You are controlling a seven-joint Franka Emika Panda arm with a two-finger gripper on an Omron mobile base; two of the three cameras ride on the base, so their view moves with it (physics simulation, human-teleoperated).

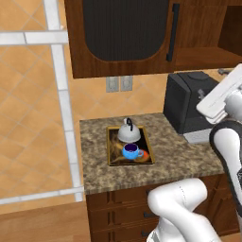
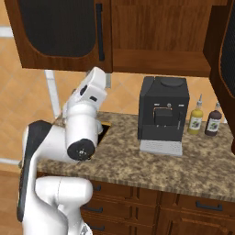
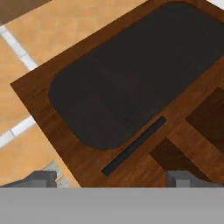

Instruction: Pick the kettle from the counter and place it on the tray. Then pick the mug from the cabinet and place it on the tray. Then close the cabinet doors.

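One tray [image 1: 113, 158] flat on the table [image 1: 175, 156], long axis running from the front edge toward the wall, set near the left end with bare granite on each side. On the tray, one kettle [image 1: 128, 133] at the far end, upright, black handle arched on top; one blue mug [image 1: 131, 151] just in front of it, upright, handle turned right. Both standing inside the yellowish rim.

To the right, one black coffee machine [image 2: 163, 110] against the wall, with open table in front of it and between it and the tray. Farther right, two bottles [image 2: 196, 118] side by side near the wall.

Above, the cabinet [image 2: 156, 39] open in the middle. Left cabinet door [image 1: 124, 29] seen face-on with its vertical bar handle [image 1: 173, 32] along the right edge; right door [image 2: 225, 55] swung out, edge toward the camera.

End effector [image 3: 111, 177] raised before the left door, fingers [image 3: 41, 178] spread wide, pinching nothing; bar handle running diagonally just beyond the tips.
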